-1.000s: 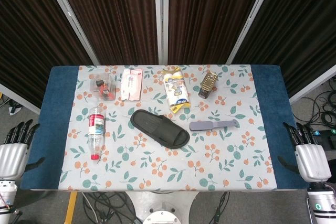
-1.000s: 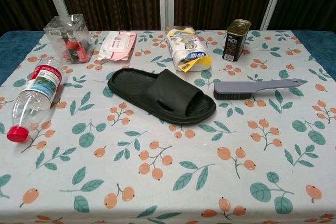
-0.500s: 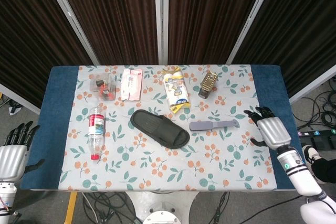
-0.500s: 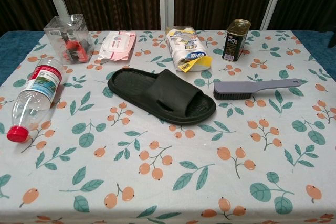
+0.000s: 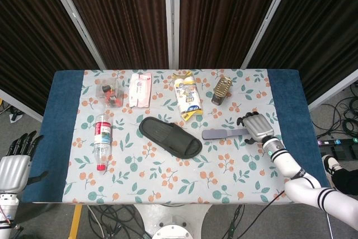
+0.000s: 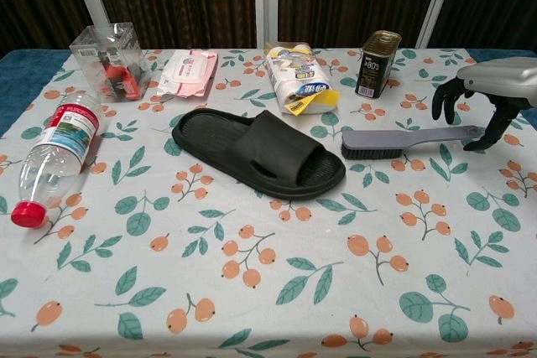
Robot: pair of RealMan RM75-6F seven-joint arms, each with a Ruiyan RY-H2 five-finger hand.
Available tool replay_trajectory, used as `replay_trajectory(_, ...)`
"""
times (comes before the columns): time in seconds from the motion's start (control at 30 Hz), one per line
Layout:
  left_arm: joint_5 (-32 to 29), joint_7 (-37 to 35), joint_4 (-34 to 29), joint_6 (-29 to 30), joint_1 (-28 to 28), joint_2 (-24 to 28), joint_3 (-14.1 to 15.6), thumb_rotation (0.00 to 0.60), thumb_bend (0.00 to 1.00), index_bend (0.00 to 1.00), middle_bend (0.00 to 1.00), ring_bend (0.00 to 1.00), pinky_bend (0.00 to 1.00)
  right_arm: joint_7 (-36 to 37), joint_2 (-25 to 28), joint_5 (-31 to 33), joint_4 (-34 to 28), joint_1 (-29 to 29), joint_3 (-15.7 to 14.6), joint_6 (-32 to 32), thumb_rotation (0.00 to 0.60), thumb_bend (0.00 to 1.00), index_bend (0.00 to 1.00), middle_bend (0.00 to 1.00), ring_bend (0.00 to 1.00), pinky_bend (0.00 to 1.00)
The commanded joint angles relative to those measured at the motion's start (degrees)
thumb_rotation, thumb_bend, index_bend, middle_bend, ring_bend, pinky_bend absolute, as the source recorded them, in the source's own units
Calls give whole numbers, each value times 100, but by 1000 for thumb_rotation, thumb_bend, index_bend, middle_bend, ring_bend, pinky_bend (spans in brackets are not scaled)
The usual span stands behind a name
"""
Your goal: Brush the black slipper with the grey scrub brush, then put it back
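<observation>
Right hand: your silver robot hand [image 6: 485, 94] hangs spread over the handle end, ready to grab
Brush: long grey plastic scrub brush [image 6: 407, 141] lies flat beside the black rubber slipper [image 6: 258, 152]

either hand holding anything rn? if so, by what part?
Nothing is held. The right hand hovers open over the handle end of the grey scrub brush, fingers not closed on it. The left hand is off the table, empty.

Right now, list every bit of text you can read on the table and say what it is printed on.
"80" with a symbol after it, possibly "%": tin can.
Plastic bottle label: too small to read.
Yellow and blue pack: print blurred.
Pink wipes pack: unreadable.
</observation>
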Motion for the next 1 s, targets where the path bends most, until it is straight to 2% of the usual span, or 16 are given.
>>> replay_trajectory(0.03,-16,-14,26,-27,-10,-19,-3,600,88,166,163,53,128,-23,-107,79,131,103,-44,-131,600,86,371,389,206,223)
replay_trajectory(0.37,-69,-92,141,-52,26,-88,17,600,88,166,163,53,127,91,-313,294,369,367,-90,-470,600,87,404,442,274,285)
replay_trajectory(0.5,-90,-122,171,-48,48,-104,22,600,88,166,162,53,127,232,-296,363,335,439,-108,-627,600,88,443,490,340,385)
replay_trajectory(0.73,-124,-144,214,-53,71,-133,20,600,88,166,162,52,128,441,-269,491,328,536,-164,-890,600,93,494,537,413,498)
replay_trajectory(1.0,-142,-166,234,-56,88,-156,17,600,89,166,160,53,127,665,-325,536,392,631,-155,-969,600,105,596,648,568,719)
